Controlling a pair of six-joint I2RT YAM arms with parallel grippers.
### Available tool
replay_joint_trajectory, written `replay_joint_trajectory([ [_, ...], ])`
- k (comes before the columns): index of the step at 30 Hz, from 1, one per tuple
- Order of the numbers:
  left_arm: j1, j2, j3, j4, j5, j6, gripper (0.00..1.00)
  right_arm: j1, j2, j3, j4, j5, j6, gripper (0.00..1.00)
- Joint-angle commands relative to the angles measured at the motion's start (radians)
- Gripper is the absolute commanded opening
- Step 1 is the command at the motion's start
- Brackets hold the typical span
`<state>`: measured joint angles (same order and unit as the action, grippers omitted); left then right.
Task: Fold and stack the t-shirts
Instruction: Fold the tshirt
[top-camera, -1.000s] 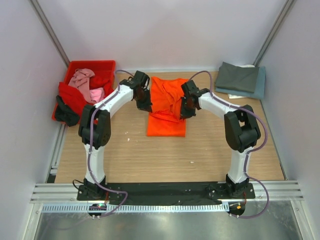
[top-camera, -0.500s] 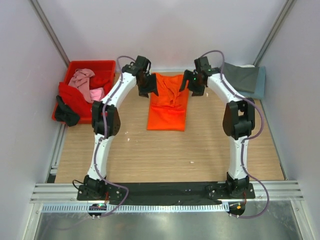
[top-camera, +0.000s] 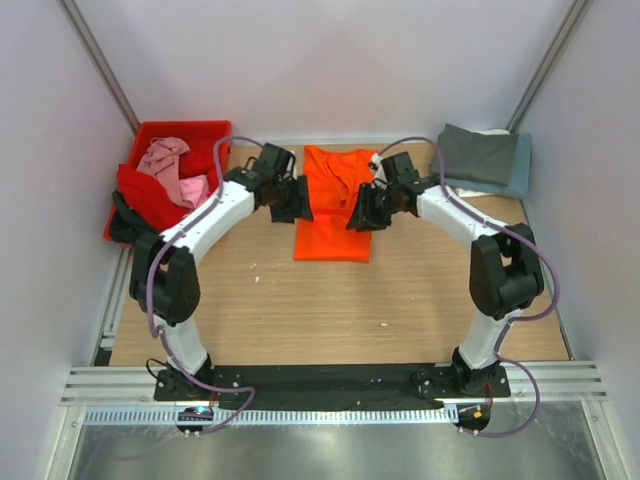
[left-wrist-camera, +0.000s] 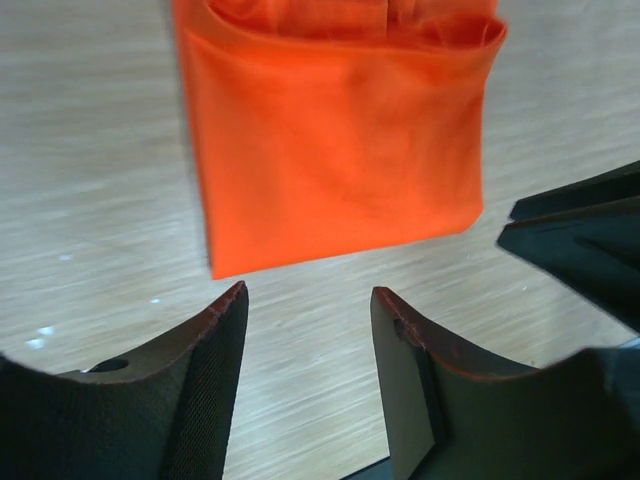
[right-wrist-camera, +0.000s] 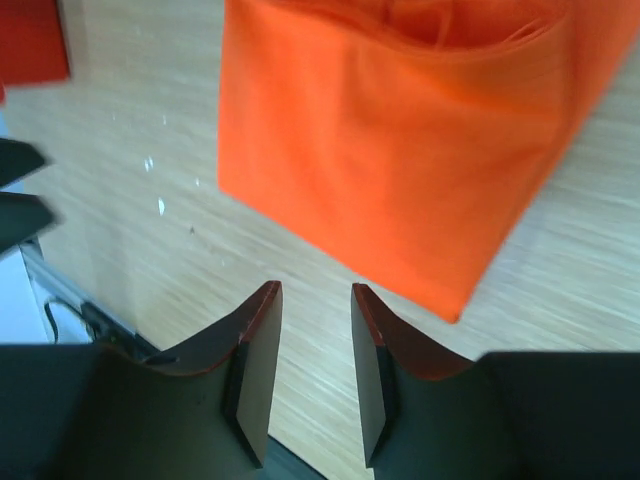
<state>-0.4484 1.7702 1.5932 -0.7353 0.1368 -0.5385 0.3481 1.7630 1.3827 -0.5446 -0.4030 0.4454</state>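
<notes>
While left claw (left-wrist-camera: 305, 295) and right claw (right-wrist-camera: 315, 290) gape, orange t-shirt (top-camera: 335, 208) lies between.

The orange t-shirt (top-camera: 335, 205) is soft matt cloth, smooth over its folded face and lightly creased toward twelve o'clock. The table (top-camera: 330, 300) shows pale wood grain with a dull finish. At ten o'clock the crate (top-camera: 185, 128) is hard red plastic with a slight sheen, holding a limp pink t-shirt (top-camera: 165, 158) and a red t-shirt (top-camera: 140, 190). At two o'clock a matt dark grey t-shirt (top-camera: 478, 153) lies on a slate blue t-shirt (top-camera: 518, 178). The left claw (left-wrist-camera: 307, 295) and right claw (right-wrist-camera: 315, 290) are matt black with reddish edges. One left finger (left-wrist-camera: 205, 400) has a fine woven-looking texture.
</notes>
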Motion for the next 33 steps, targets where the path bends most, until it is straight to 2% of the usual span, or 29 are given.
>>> replay_joint_trajectory([
  [1,-0.059,0.067,-0.076,0.172,0.098,-0.038,0.53,0.029,0.047,-0.03,0.124,-0.125,-0.004,0.38],
  [5,-0.093,0.121,-0.094,0.217,0.112,-0.064,0.5,0.028,0.147,0.022,0.189,-0.174,0.013,0.38],
  [14,-0.13,0.157,-0.179,0.261,0.096,-0.092,0.47,-0.075,0.473,0.309,0.134,-0.212,0.012,0.38],
  [20,-0.141,0.14,-0.251,0.272,0.089,-0.094,0.46,-0.1,0.582,0.476,0.072,-0.172,0.038,0.38],
  [23,-0.15,0.106,-0.274,0.269,0.07,-0.091,0.46,-0.093,0.524,0.458,0.1,-0.169,0.053,0.42],
  [27,-0.156,0.032,-0.256,0.22,0.02,-0.066,0.46,-0.092,0.376,0.417,0.08,-0.14,0.027,0.57],
  [28,-0.156,0.005,-0.25,0.197,-0.003,-0.06,0.46,-0.092,0.301,0.389,0.071,-0.134,0.018,0.64],
  [32,-0.156,-0.051,-0.222,0.145,-0.08,-0.032,0.5,-0.095,0.112,0.271,0.014,-0.05,-0.036,0.74],
  [33,-0.151,-0.066,-0.231,0.145,-0.098,-0.026,0.52,-0.097,0.071,0.192,0.017,-0.03,-0.039,0.77],
])
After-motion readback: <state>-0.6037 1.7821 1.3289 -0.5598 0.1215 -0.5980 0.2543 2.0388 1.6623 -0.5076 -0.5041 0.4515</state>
